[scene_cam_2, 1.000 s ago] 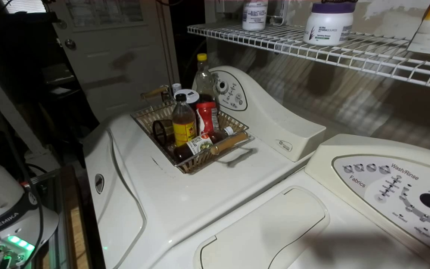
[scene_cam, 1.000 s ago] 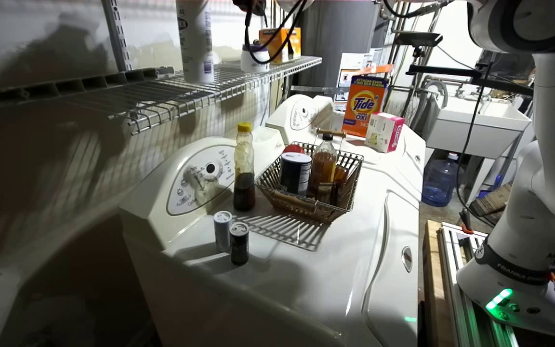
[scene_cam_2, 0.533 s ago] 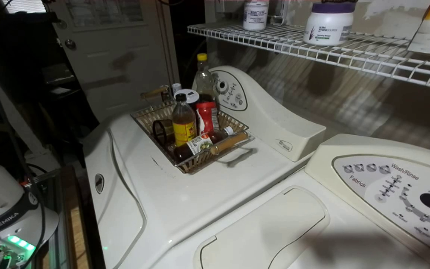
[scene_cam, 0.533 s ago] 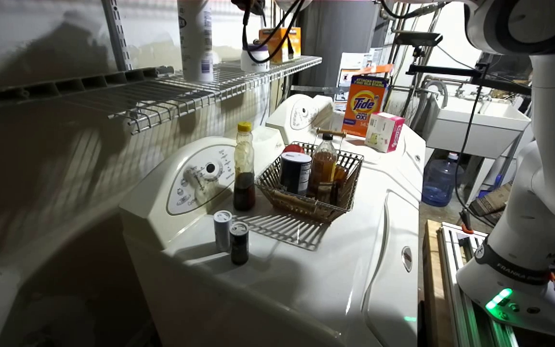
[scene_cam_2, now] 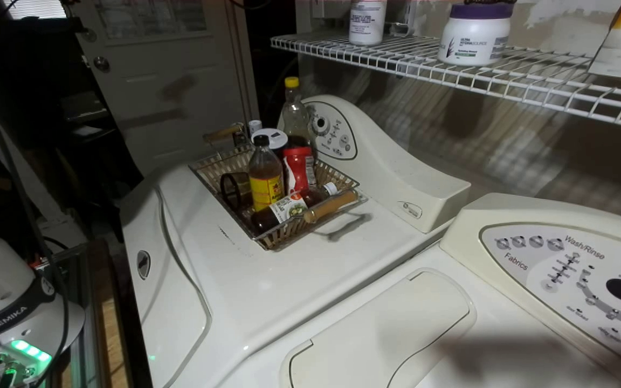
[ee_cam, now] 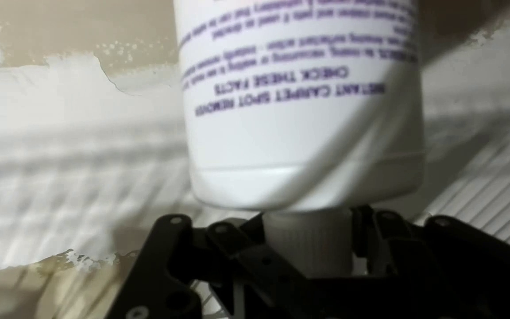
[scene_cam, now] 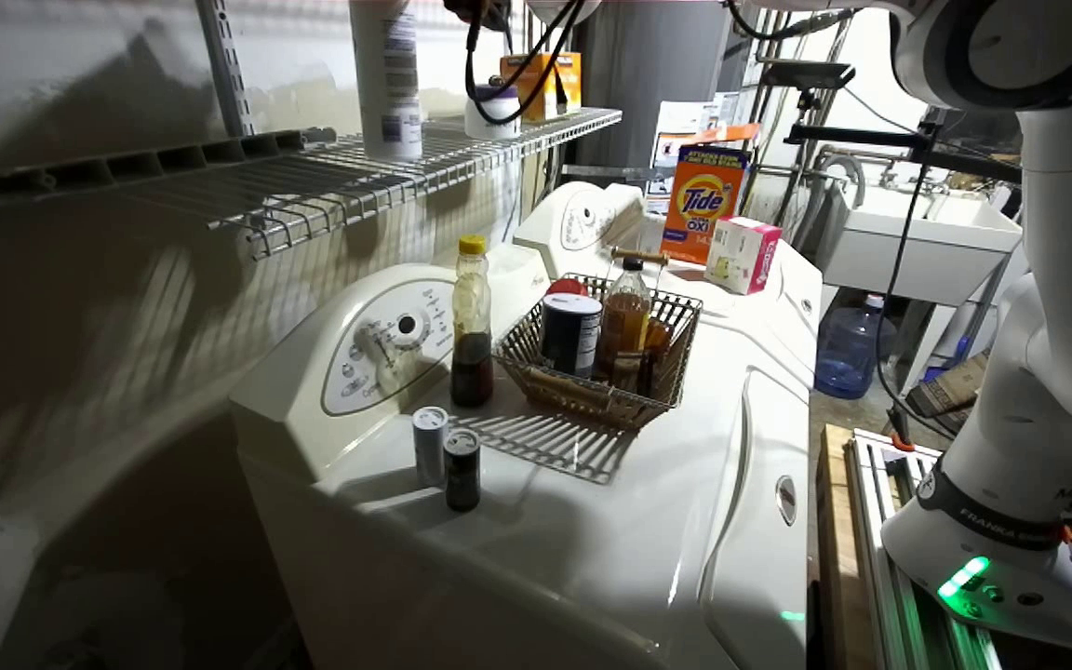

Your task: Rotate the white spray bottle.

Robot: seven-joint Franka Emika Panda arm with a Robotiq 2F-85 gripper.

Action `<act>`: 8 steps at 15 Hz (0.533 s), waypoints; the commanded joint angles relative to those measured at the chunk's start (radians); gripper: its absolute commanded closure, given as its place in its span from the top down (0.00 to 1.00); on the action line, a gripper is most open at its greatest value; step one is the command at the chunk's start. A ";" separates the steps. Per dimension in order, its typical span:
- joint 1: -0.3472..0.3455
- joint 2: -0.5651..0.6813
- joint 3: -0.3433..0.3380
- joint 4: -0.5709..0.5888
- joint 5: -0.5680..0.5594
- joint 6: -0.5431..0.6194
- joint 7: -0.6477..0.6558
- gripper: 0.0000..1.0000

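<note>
In both exterior views the white spray bottle (scene_cam: 389, 84) stood upright, or nearly so, with its base at the wire shelf (scene_cam_2: 418, 64) and its top cut off by the frame; whether the wires bore its full weight could not be told. The step in hand was presumably the turn itself. Doing it well meant rolling the wrist about the bottle's own upright axis, slowly and with no sideways travel, so that the base pivoted on one spot rather than catching between wires. Downward push was best kept light. Because the hold lay high, any drift would probably have tipped the bottle, and the ridged collar (ee_cam: 312, 252) might have unscrewed without the body following, so the printed lettering (ee_cam: 290, 97) was the thing to watch. In the wrist view the end effector (ee_cam: 309, 237) was drawn in to the collar's width, its dark fingers (ee_cam: 362, 230) to either side and apparently touching it; the bottle was gripped there, below the lettering as that view showed it, and not around the body.
</note>
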 commanded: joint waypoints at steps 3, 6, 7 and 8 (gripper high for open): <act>0.004 0.031 -0.002 0.055 0.000 -0.009 0.014 0.46; 0.002 0.032 0.002 0.060 0.001 -0.012 0.010 0.66; 0.001 0.031 0.003 0.061 0.002 -0.012 0.009 0.74; 0.002 0.031 0.003 0.061 0.001 -0.012 0.009 0.80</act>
